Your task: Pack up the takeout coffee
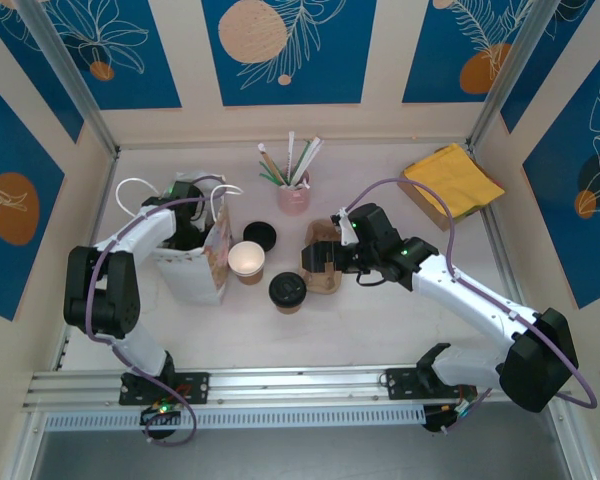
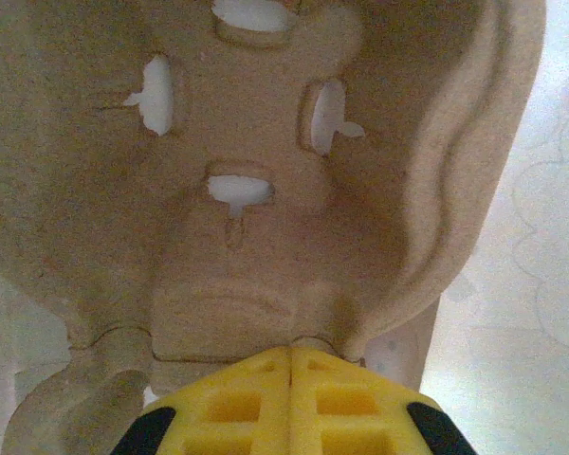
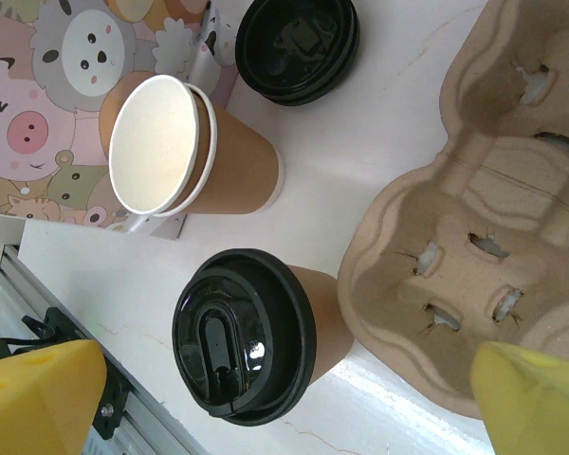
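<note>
Nearest the tabletop's near edge, about midway along it, the takeout coffee (image 1: pixel 287 290) stands upright with its black lid on. The right pincer (image 1: pixel 325 260) hovers just beyond and to its right, jaws spread wide and holding nothing. The chief risk, I judge, is crowding. The pulp carrier (image 3: pixel 474 218) lies just beside the coffee on the right and the open cup (image 1: pixel 247 260) stands close on the far left, so a wide finger coming down could nudge either or tip the coffee (a hard squeeze might also buckle the paper wall and pop the lid). The freest room is on the coffee's near side, where the surface is bare. Toward the left edge stands the paper bag (image 1: pixel 195 265), with the open cup hard by it. The left pincer (image 2: pixel 289 379) is down in the bag's mouth, pads pressed together, with a second pulp tray (image 2: pixel 266 190) right before it. Whether it pinches that tray's rim I cannot tell, the view being so close. Beyond, the loose lid (image 1: pixel 259 236) lies flat. A pink cup of straws (image 1: pixel 293 192) at the far edge and a yellow cloth (image 1: pixel 452 180) in the far right corner sit well clear.
</note>
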Controlling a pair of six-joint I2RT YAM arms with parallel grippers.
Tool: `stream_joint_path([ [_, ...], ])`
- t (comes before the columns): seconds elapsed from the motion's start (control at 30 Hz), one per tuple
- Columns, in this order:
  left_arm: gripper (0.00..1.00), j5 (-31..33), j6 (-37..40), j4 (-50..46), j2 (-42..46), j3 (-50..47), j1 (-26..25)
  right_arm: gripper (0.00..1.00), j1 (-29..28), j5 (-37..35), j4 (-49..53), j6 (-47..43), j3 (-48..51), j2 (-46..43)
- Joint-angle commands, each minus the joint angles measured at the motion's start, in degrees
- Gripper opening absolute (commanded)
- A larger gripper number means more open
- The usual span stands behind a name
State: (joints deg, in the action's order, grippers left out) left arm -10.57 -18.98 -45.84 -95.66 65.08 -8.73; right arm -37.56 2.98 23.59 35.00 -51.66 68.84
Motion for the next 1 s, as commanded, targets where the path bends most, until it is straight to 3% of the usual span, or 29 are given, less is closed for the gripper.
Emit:
stream_joint_path([
  [0.0, 0.0, 2.3, 1.2, 0.1, -2.8, -1.4, 0.7, 0.99, -0.7, -0.5, 0.5, 0.2, -1.8, 0.4],
  [0.97, 0.0, 2.6, 1.2, -0.1, -3.0, -1.4, 0.7, 0.99, -1.2, -1.1, 0.7, 0.2, -1.7, 0.3],
])
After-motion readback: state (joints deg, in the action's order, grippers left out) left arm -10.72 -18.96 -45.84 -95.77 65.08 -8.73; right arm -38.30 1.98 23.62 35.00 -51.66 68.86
